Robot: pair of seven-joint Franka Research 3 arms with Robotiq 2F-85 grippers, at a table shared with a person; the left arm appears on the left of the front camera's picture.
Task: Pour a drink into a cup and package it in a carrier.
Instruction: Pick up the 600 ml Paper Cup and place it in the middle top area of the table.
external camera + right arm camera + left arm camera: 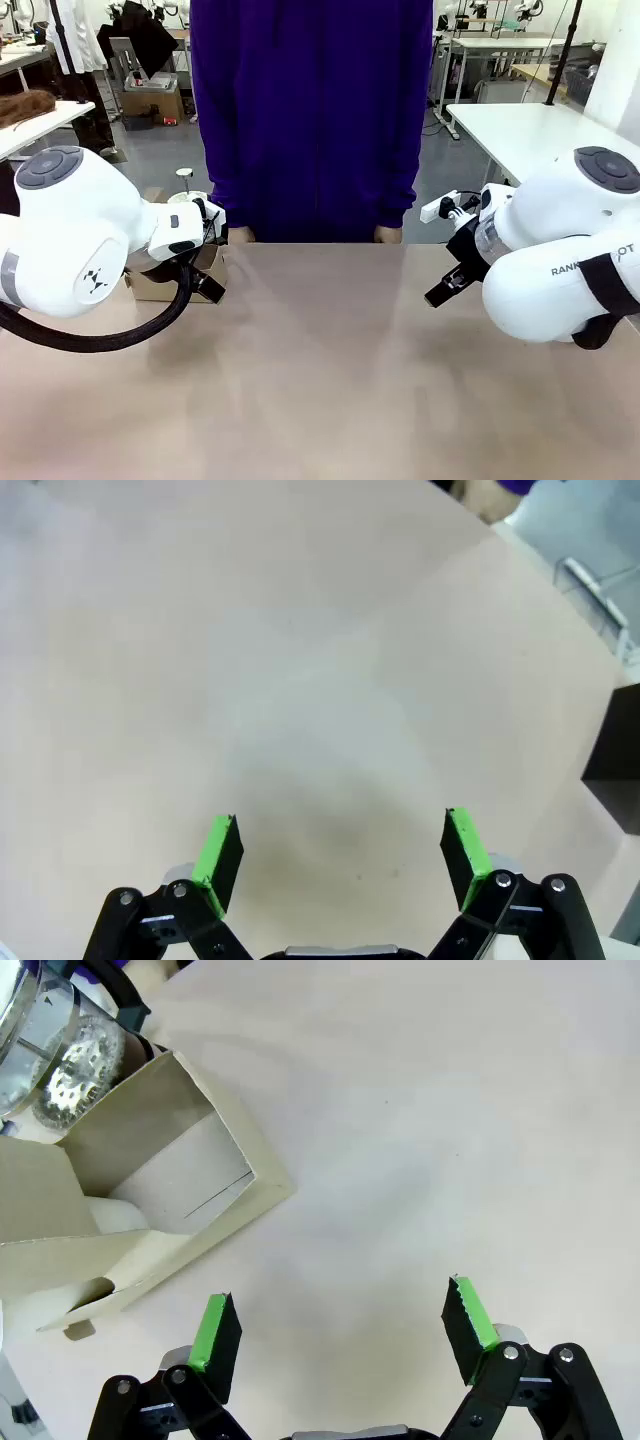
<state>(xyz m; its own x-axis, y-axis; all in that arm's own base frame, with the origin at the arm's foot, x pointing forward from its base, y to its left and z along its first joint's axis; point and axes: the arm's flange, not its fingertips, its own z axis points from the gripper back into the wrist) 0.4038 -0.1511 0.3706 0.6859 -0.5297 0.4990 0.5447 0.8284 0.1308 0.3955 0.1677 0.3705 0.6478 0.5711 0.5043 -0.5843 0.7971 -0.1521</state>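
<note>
The brown cardboard carrier sits at the table's left edge, mostly hidden behind my left arm. In the left wrist view the carrier lies up and to the left of my open left gripper, apart from it. Something white and curved shows inside its slot; I cannot tell whether it is the cup. A clear glass pitcher stands beyond the carrier, and no amber drink is visible in it. My right gripper hangs open over bare tabletop. In the front view the left gripper and right gripper point inward.
A person in a purple top stands at the far edge, with a hand and the other hand resting there. A black box sits at the right edge of the right wrist view. The beige table stretches between the arms.
</note>
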